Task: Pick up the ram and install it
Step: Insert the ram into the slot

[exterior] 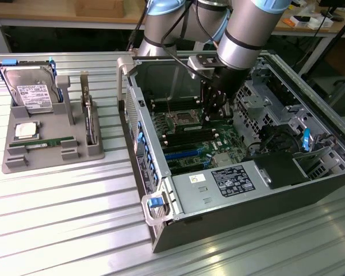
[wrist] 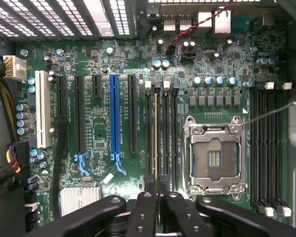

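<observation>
The gripper (exterior: pixel 214 107) sits low inside the open computer case (exterior: pixel 161 190), hemmed by the drive cage (exterior: pixel 264 103) at the exterior view's right. Above the motherboard (wrist: pixel 98 123), the CPU socket (wrist: pixel 214 158) stands just beside the ram slots (wrist: pixel 160 128).

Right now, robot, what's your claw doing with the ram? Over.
Gripper shut, down inside the case over the memory slots. Ram standing in a slot, at the fingertips. Nothing in the way.

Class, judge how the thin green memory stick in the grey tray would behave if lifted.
The memory stick is a thin flat board: probably stiff and light. Lying in a groove of the grey tray, it likely won't roll. Being so thin, it might snap if bent.
</observation>
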Controlling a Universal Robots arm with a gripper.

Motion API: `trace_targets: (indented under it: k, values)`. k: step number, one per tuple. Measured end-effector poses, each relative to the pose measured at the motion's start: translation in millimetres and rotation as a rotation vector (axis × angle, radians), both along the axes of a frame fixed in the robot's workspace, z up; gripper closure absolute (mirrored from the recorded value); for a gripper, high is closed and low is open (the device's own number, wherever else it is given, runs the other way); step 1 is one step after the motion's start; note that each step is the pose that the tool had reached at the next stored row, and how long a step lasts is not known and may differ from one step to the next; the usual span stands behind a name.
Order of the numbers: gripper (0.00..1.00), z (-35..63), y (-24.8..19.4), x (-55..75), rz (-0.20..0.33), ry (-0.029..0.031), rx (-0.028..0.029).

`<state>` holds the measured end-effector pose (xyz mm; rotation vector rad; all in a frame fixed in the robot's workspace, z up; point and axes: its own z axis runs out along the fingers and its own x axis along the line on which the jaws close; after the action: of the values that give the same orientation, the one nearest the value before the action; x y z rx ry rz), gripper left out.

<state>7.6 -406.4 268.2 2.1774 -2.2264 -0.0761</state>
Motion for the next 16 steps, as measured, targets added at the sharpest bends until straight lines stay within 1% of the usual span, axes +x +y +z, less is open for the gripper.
trace_targets:
  k: [4, 6, 13, 16]
  values:
    - [0.88, -7.2, -0.5, -4.2, 0.0, 0.0, -0.0001]
    - [0.88, -12.7, -0.5, -6.8, 0.0, 0.0, -0.0003]
    - [0.88, -21.9, -0.7, -7.6, 0.0, 0.0, -0.0009]
    - [0.88, -24.3, -2.7, -8.3, 0.0, 0.0, -0.0008]
